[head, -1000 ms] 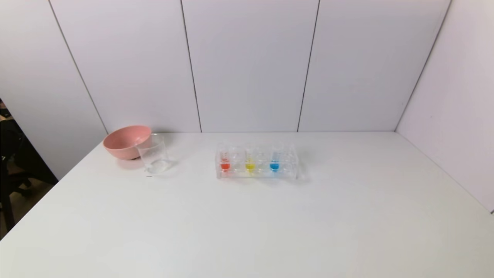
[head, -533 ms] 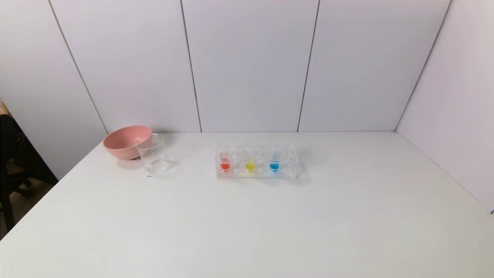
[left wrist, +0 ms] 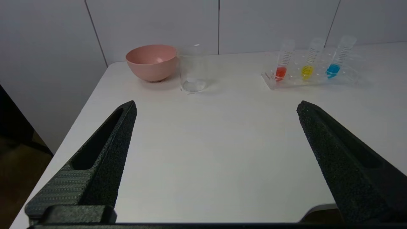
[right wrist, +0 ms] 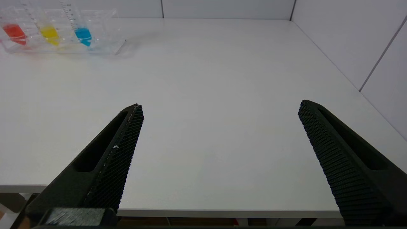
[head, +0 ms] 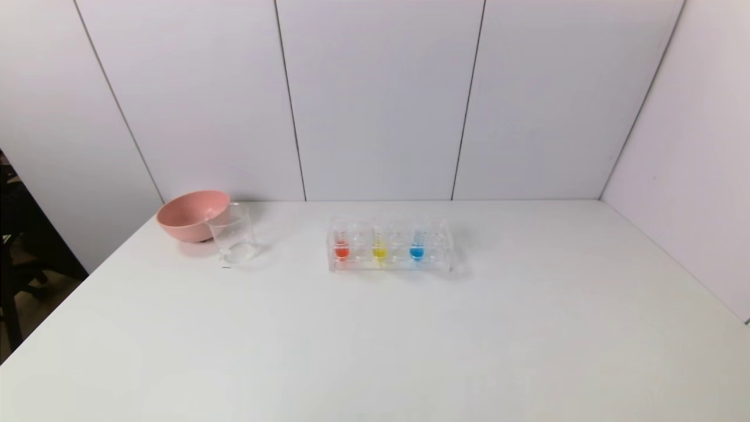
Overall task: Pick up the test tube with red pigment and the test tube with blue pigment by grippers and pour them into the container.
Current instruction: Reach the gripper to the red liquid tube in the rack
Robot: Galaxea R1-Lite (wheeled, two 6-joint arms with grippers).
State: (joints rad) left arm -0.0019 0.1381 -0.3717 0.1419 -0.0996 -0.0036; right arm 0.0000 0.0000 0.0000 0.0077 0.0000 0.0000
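Note:
The red-pigment test tube and the blue-pigment test tube stand upright in a clear rack at the table's middle back. Both show in the left wrist view, red and blue, and in the right wrist view, red and blue. The clear beaker stands left of the rack, also in the left wrist view. My left gripper is open and empty near the table's front left. My right gripper is open and empty at the front edge. Neither gripper shows in the head view.
A yellow-liquid tube stands between the red and blue ones. A pink bowl sits just behind and left of the beaker. White wall panels close the back and right side. The table's left edge drops off beside the left gripper.

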